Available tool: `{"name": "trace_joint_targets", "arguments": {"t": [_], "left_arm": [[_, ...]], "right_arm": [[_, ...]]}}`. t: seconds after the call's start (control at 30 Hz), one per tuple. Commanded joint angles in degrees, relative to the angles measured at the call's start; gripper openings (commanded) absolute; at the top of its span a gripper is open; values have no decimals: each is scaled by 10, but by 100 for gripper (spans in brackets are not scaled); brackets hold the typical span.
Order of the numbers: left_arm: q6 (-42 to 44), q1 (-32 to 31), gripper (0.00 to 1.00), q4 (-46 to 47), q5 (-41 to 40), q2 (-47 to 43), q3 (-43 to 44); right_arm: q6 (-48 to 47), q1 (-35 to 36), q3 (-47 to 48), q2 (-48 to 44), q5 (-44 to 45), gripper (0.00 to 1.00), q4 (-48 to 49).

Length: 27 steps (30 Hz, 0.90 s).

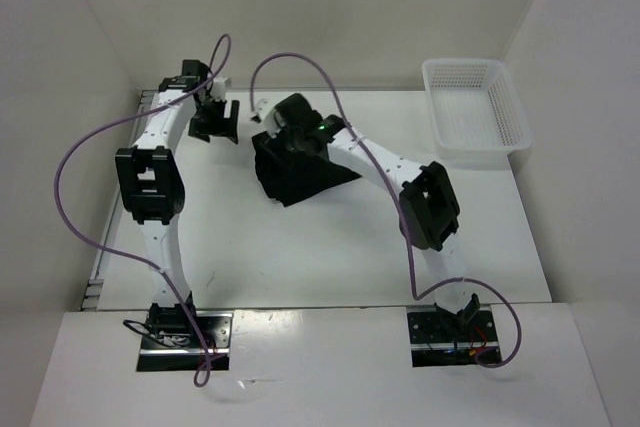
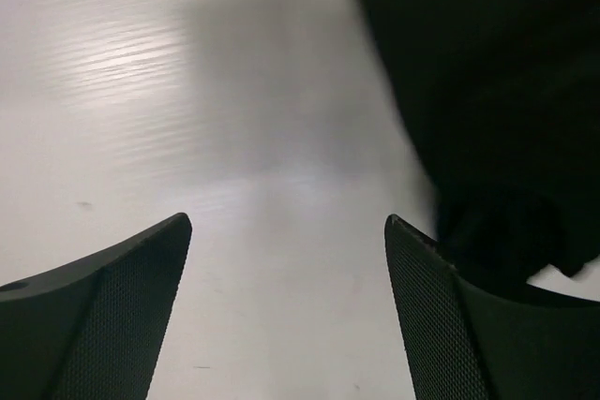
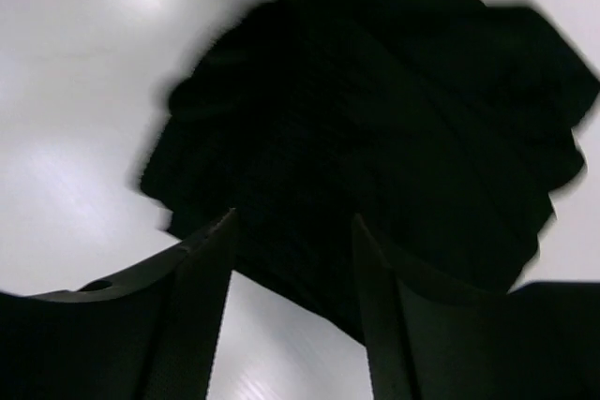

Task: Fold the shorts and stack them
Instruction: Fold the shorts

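This is a robotics lab, set up as a closed test cell. A bare white tabletop (image 1: 300, 247) is boxed in by plain white panels (image 1: 90, 27) along its left, far and right sides. Two white-and-black robot arms, the left arm (image 1: 150, 182) and the right arm (image 1: 430, 207), are bolted to metal base plates (image 1: 222, 327) at the tabletop's near edge. Purple cables (image 1: 60, 187) loop loosely from them. A white mesh basket (image 1: 478, 152) sits at the tabletop's far right corner.
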Motion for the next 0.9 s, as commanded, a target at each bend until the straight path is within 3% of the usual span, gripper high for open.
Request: {"name": "trace_joint_targets", "arguments": {"t": [0.0,0.17,0.4,0.5,0.53,0.67,0.7,0.73,0.8,0.87], "left_arm": [[3,-68,91,12,51,-58,-43],[3,-110,99,17,28,-15,-25],[3,-126,99,5,22,63,19],[3,-137,97,5,7,75,13],[3,-137,94,5,1,81,13],[3,-142,60,5,-26,81,0],[3,-142,46,5,-31,81,0],[3,-142,41,5,-31,81,0],[3,-142,35,5,-31,76,-6],[3,-142,34,5,-25,69,-13]], "right_arm": [[57,-105,-41,-46,22,59,19],[78,-182,-59,-9,-34,64,14],[108,-220,-87,33,-35,65,30],[114,-243,-116,39,-85,65,16],[109,-249,-127,39,-99,65,16],[103,-249,-194,21,-151,65,16],[103,-249,-216,21,-161,65,16],[110,-249,-225,15,-167,64,22],[117,-249,-246,10,-185,58,28],[117,-249,-252,10,-193,36,44]]}}
